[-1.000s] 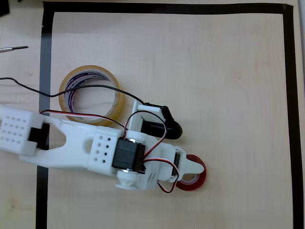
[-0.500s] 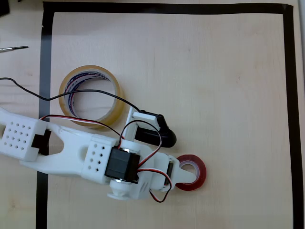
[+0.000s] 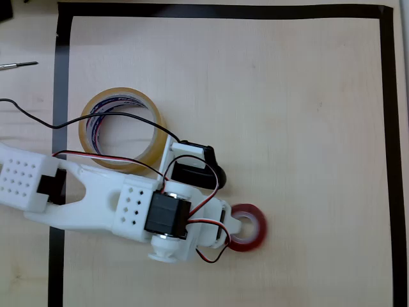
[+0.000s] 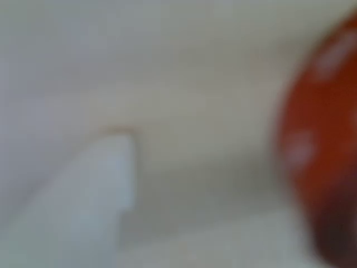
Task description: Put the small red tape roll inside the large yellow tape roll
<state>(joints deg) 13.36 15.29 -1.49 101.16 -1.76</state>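
**Gripper at red roll, not clamped yet**

Overhead: red roll [image 3: 248, 227] is seen flat on table [image 3: 307, 128], at approx. 4 o'clock from yellow roll [image 3: 121, 128], well apart. Gripper [image 3: 238, 225] is placed at red roll's 9 o'clock edge, one white finger [image 3: 243, 222] over its hole. Roll is not clamped yet. Wrist view is blurred; red roll [image 4: 321, 151] is at 3 o'clock, a white finger [image 4: 83, 195] at 7 o'clock.
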